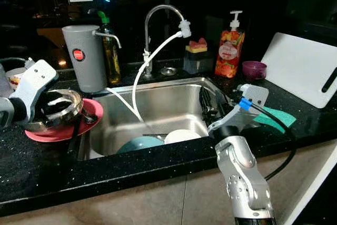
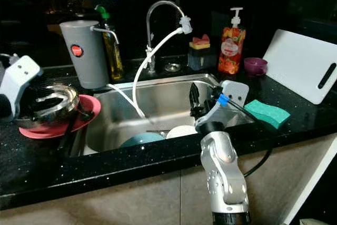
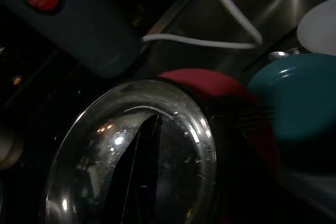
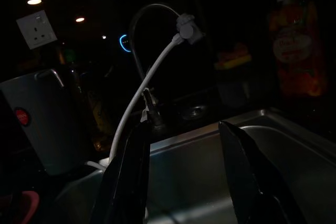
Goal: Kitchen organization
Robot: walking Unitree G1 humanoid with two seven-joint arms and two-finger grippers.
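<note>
A steel bowl (image 1: pixel 66 113) rests on a red plate (image 1: pixel 87 119) on the black counter, left of the sink (image 1: pixel 158 96). My left gripper (image 1: pixel 60 104) reaches into that bowl, and in the left wrist view its black fingers (image 3: pixel 149 156) lie close together across the bowl's inside (image 3: pixel 94 171). A teal plate (image 1: pixel 141 143) and a white plate (image 1: pixel 181 135) lie in the sink's front. My right gripper (image 2: pixel 194 98) hangs open over the sink's right side with nothing between its fingers (image 4: pixel 236 161).
A grey jug (image 1: pixel 84 56) and an oil bottle (image 1: pixel 110 51) stand behind the red plate. A faucet (image 1: pixel 160 10) with a white hose (image 1: pixel 138 77) arches over the sink. Soap bottle (image 1: pixel 229 51), purple cup (image 1: pixel 254 69), white cutting board (image 1: pixel 303 72) and green sponge (image 2: pixel 267 112) sit on the right.
</note>
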